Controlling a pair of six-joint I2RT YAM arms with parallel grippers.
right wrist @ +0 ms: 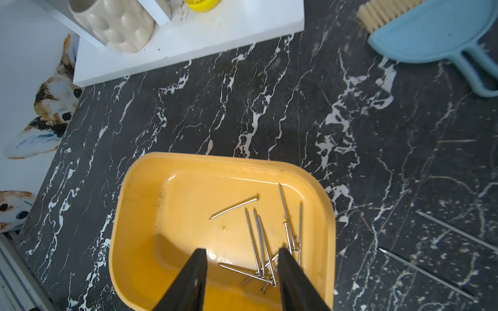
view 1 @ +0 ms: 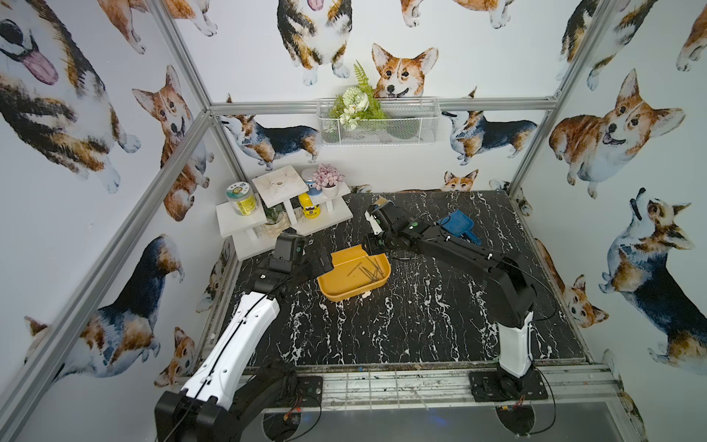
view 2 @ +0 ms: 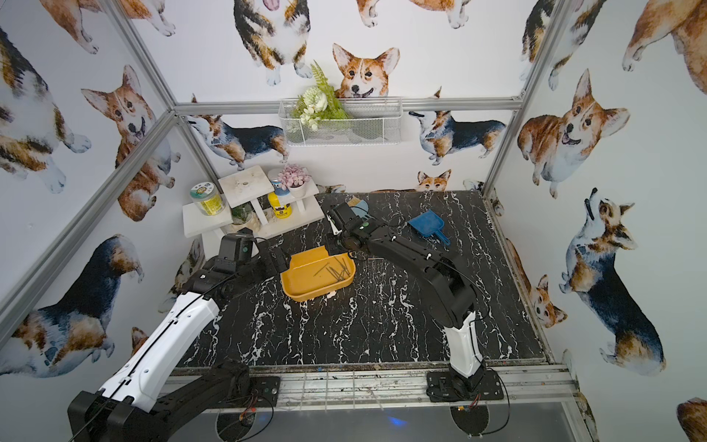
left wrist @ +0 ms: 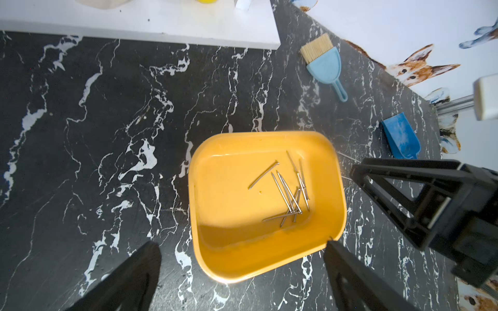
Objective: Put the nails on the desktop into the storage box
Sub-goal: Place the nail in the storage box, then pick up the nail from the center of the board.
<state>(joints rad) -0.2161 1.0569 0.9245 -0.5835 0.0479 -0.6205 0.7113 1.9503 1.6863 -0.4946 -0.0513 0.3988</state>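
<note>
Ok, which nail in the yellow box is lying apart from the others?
The slightly curved nail nearer the middle of the storage box; it lies alone, while the other nails overlap in a heap.

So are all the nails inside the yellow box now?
No, two nails lie on the black desktop beside the yellow box, outside its rim.
</note>
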